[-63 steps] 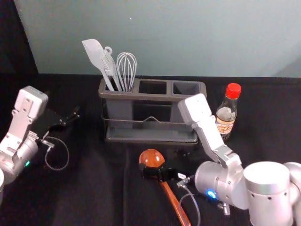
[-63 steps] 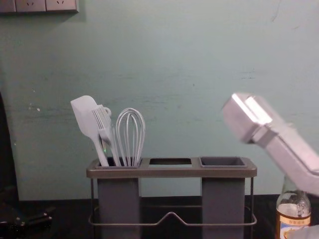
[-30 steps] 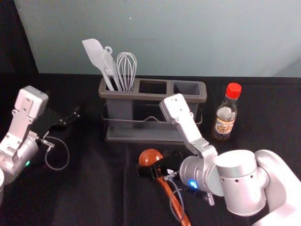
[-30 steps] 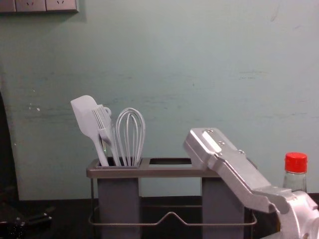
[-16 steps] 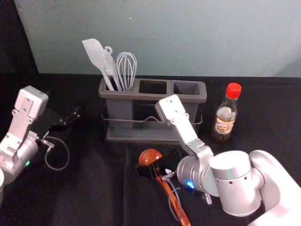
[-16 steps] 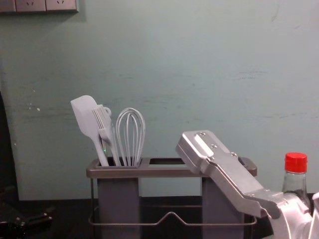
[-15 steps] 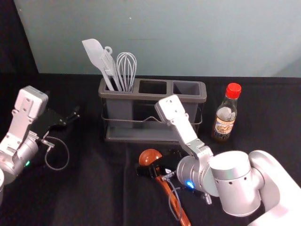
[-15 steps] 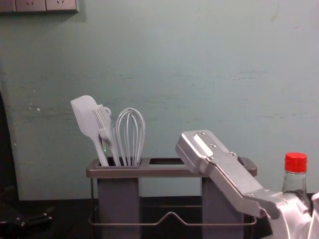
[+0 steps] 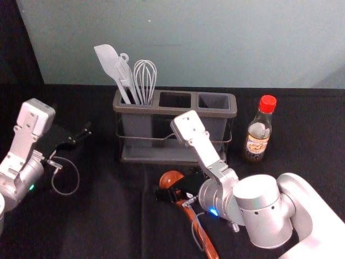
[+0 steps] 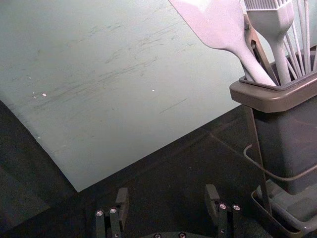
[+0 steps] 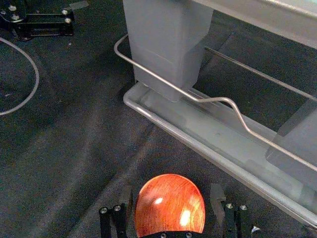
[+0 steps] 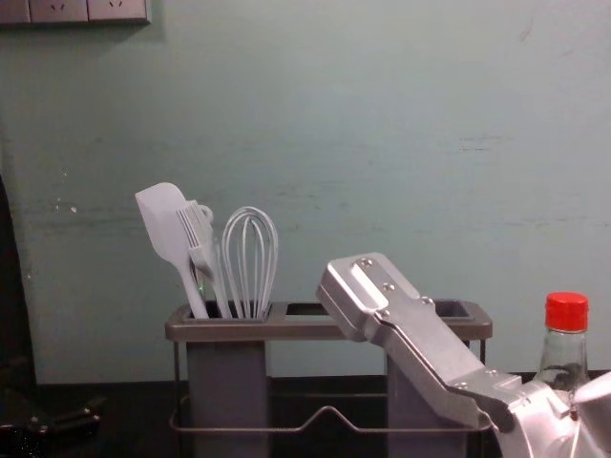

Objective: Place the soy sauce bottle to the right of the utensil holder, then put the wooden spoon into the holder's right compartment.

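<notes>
The soy sauce bottle stands upright, right of the utensil holder; its red cap rises behind my right arm in the chest view. In front of the holder, the wooden spoon lies with its bowl towards the holder. My right gripper is low at the bowl end. In the right wrist view, the right gripper is open, a finger on either side of the spoon's bowl. Left of the holder is my left gripper; in its wrist view, the left gripper stands open and empty.
A spatula, a brush and a whisk stand in the holder's left compartment. The wall rises behind the black-covered table. My right forearm reaches in over the front right, near the bottle.
The right arm has moved left, away from the upright bottle, and its gripper has shifted slightly left at the spoon. The left arm, bottle and spoon look unmoved.
</notes>
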You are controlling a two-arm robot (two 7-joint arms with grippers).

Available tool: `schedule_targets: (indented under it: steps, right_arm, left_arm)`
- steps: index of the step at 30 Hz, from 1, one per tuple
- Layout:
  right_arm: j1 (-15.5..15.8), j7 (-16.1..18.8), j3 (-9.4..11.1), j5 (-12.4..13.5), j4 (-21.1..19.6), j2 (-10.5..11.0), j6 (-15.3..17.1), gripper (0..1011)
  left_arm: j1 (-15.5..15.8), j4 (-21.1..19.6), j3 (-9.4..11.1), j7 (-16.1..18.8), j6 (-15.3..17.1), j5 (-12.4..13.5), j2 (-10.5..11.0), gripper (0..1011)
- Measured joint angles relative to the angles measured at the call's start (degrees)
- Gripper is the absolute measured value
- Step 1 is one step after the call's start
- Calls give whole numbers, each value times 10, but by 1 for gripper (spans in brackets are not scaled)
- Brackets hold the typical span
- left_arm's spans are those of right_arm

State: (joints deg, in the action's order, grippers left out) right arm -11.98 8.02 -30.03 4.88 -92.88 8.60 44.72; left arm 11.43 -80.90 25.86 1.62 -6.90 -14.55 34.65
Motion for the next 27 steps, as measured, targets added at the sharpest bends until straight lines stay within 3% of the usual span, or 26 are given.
schedule_targets:
  steps: [15, 27]
  right_arm:
    - [-4, 15, 1, -22, 14, -5, -5, 1004]
    - [-4, 15, 1, -21, 14, -5, -3, 1004]
  left_arm:
    - [0, 0, 0, 0, 0, 0, 0, 1005]
    - [0, 0, 0, 0, 0, 0, 0, 1005]
